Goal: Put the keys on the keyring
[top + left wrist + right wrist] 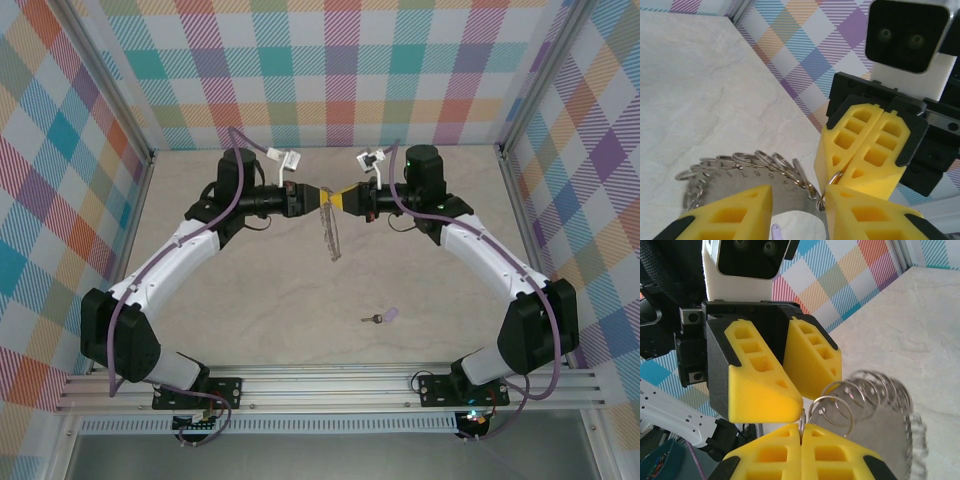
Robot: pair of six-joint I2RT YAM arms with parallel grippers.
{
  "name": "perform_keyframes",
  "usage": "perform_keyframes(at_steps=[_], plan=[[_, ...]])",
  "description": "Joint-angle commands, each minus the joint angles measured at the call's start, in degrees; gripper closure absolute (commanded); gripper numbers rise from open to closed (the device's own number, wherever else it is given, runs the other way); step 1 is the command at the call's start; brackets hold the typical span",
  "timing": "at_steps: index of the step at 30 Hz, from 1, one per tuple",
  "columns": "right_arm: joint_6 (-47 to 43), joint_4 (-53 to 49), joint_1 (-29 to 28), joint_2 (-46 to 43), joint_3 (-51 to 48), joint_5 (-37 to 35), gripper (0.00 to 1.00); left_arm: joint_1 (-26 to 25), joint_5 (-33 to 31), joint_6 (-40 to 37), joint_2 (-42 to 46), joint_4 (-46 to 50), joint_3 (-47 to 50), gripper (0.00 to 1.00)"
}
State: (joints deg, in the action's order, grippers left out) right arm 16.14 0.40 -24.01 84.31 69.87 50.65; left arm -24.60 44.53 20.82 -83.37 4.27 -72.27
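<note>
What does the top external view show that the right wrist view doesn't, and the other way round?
Top external: the key lying on the table in front of the arms, well apart from the keyring, which hangs edge-on between the two arms' tips.
Right wrist: close up, the right gripper shut on one small loop at the keyring's rim, and facing it the left gripper, its fingers apart.
Both: the keyring held up off the table between the facing grippers.
</note>
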Motion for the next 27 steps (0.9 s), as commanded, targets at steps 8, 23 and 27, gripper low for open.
perform_keyframes(at_steps=[8, 23, 27], plan=[[1.66, 4.96, 0.30, 0.07, 1.79, 4.04, 1.00, 0.65, 2.41, 3.64, 0.47, -5.59, 0.33, 0.66], [4.67, 9.16, 0.66, -0.82, 0.01, 4.63, 1.00, 0.74, 7.19, 8.99, 0.24, -13.50, 3.11, 0.69], [5.99, 10.80, 0.89, -1.08, -0.41, 4.71, 1.00, 0.62, 8.63, 11.28, 0.48, -17.35, 4.57, 0.74]])
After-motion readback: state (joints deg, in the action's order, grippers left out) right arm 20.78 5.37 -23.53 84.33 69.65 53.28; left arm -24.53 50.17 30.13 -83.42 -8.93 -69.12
